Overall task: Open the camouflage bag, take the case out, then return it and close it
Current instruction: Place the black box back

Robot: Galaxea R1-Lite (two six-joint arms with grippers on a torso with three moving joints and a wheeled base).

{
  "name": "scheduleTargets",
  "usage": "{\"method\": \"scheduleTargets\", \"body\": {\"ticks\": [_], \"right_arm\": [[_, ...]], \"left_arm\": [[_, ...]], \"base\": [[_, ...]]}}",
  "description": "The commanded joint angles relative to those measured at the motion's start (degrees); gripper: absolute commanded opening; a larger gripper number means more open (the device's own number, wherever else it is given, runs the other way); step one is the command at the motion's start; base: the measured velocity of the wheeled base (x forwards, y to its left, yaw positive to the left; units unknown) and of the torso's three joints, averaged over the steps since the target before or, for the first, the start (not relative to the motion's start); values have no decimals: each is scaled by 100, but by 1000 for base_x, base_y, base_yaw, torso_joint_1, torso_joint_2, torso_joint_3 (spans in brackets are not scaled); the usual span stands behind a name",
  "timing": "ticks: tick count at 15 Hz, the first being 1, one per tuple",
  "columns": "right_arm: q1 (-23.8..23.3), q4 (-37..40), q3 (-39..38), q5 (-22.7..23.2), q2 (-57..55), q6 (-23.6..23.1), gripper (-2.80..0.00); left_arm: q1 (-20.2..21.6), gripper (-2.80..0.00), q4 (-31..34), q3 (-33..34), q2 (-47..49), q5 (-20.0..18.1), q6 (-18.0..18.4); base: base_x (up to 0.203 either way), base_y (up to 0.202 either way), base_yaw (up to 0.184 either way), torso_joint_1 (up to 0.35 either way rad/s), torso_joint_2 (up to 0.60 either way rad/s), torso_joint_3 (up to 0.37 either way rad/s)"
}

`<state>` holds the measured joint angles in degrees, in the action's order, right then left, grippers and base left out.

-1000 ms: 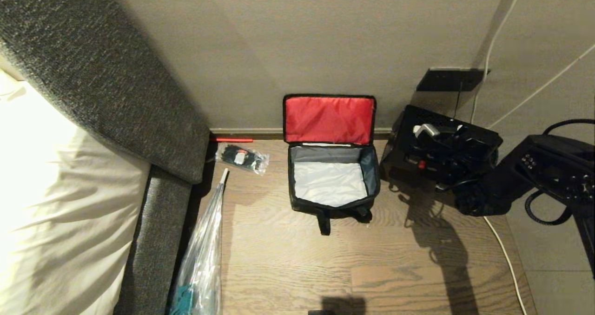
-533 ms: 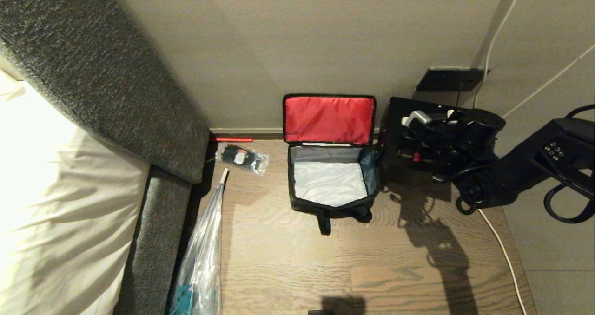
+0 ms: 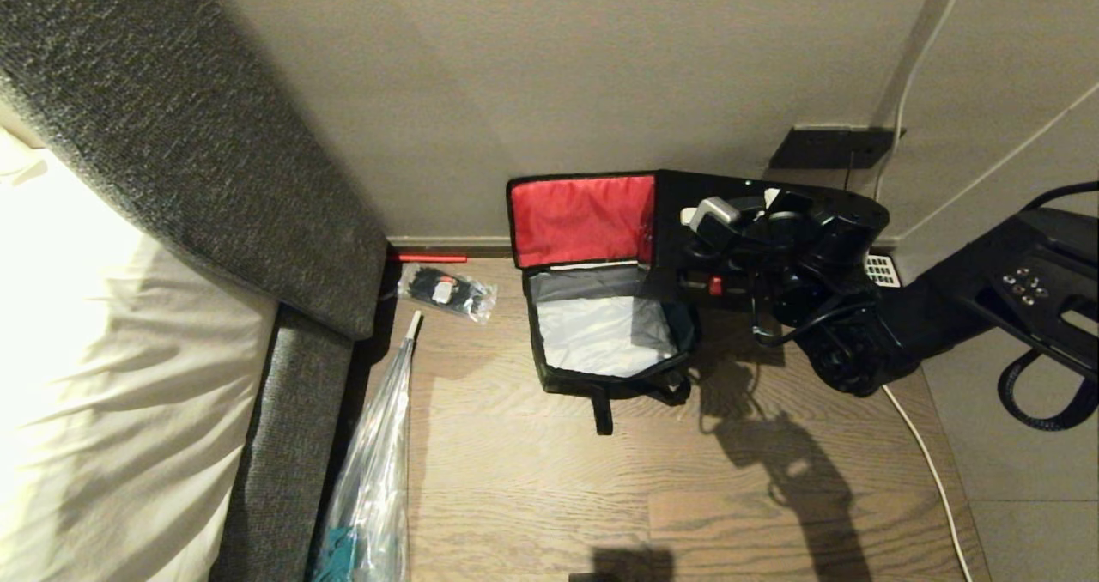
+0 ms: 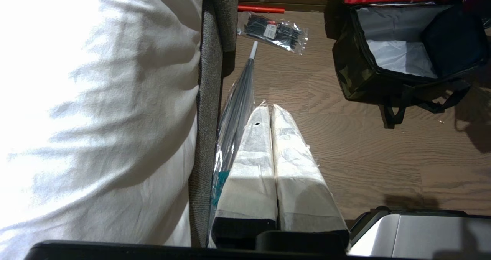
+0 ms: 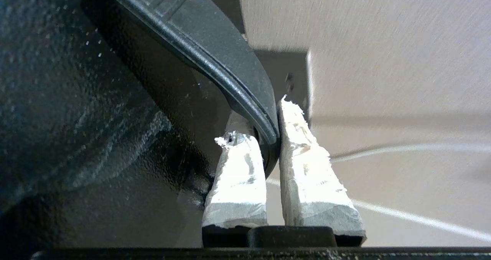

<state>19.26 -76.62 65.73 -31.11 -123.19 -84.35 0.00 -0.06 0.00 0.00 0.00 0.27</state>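
The camouflage bag stands open on the wood floor by the wall, its red-lined lid upright and its pale lining bare inside. My right gripper is shut on the handle of the black case. The case hangs above the bag's right side and hides the lid's right part. It fills much of the right wrist view as a dark textured case, with the right gripper pinching the handle's rim. My left gripper is parked high beside the bed, shut and empty, with the bag ahead of it.
A clear packet of black ties lies left of the bag. A sleeved umbrella leans along the grey bed frame. A white cable crosses the floor on the right, below a black wall plate. The wall is close behind the bag.
My right arm has swung the case left, from beside the bag to over its right side, where it now covers part of the lid. The lid has shifted slightly left.
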Motion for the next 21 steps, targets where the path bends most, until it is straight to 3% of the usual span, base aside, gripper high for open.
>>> {"method": "scheduleTargets", "body": {"ticks": [1, 15, 21], "right_arm": [[151, -46, -16, -18, 107, -169, -280], [1154, 16, -107, -64, -204, -135, -280], [1444, 15, 496, -70, -716, -126, -280]], "left_arm": [[0, -280, -2, 0, 0, 0, 0], [0, -280, -2, 0, 0, 0, 0], [0, -280, -2, 0, 0, 0, 0]], "base": [[0, 0, 0, 0, 0, 0], [0, 0, 0, 0, 0, 0], [0, 0, 0, 0, 0, 0]]}}
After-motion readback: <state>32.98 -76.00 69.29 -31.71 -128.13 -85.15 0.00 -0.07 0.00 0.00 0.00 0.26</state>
